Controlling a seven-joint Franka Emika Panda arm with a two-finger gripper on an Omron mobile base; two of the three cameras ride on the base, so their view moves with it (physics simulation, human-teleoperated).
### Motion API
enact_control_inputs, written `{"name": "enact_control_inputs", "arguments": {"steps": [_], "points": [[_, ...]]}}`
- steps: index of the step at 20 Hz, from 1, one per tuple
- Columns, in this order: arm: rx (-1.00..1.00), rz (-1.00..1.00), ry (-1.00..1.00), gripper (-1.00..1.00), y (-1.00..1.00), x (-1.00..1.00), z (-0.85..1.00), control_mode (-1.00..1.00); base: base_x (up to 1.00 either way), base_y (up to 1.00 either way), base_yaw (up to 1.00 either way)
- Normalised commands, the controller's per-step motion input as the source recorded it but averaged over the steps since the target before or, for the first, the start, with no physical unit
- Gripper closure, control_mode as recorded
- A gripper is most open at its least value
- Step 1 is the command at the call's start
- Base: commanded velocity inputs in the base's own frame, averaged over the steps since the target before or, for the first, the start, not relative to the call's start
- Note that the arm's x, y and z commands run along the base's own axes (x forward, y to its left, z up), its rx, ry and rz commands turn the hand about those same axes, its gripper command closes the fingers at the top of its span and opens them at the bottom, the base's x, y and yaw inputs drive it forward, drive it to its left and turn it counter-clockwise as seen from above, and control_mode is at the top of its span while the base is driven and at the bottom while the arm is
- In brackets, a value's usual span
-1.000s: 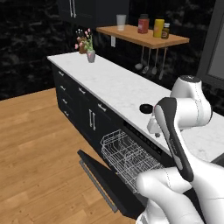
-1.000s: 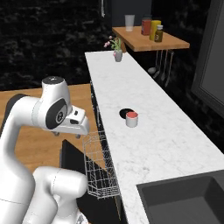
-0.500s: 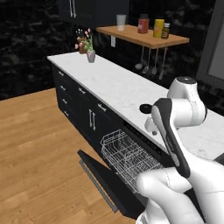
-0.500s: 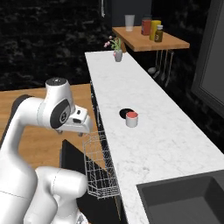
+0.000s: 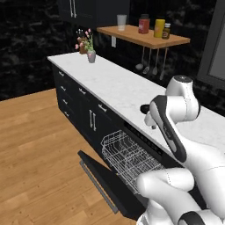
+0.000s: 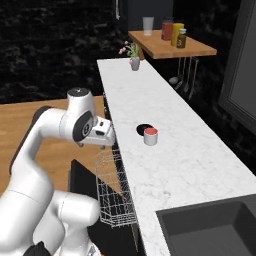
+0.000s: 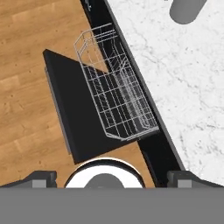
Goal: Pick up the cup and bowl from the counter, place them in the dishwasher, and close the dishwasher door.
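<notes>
The cup (image 6: 150,136), white with a red top, stands on the white marble counter (image 6: 175,165). Touching or nearly touching its far side lies the low black bowl (image 6: 143,128). In the left base view the bowl (image 5: 144,107) peeks out beside my arm and the cup is hidden. The dishwasher door (image 5: 103,178) lies folded down, and the white wire rack (image 5: 127,154) is pulled out over it. My gripper (image 7: 113,177) hangs open and empty high above the rack (image 7: 118,94) and the door (image 7: 72,109), just off the counter edge. In the right base view the gripper (image 6: 106,136) is left of the cup.
A vase of pink flowers (image 6: 134,62) stands at the counter's far end. A wooden shelf (image 6: 172,44) with jars and a glass hangs on the wall, utensils under it. A dark sink (image 6: 212,230) is set into the near counter. Dark cabinets (image 5: 83,105) adjoin the dishwasher over wooden floor (image 5: 39,145).
My hand has drifted a little toward the counter edge above the rack, and the elbow has risen slightly. Cup, bowl, rack and door have not moved.
</notes>
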Motion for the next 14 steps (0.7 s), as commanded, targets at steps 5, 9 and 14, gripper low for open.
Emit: {"name": "enact_control_inputs", "arguments": {"steps": [5,9,14], "points": [[0.0,0.0,0.0,-1.0,-0.3,0.41,0.0,-1.0,0.0,0.0,0.0],[-0.01,-0.02,0.05,-1.0,-0.37,0.19,0.0,-1.0,0.0,0.0,0.0],[-0.09,-0.09,0.01,-1.0,-0.47,0.02,-0.13,-1.0,0.0,0.0,0.0]]}}
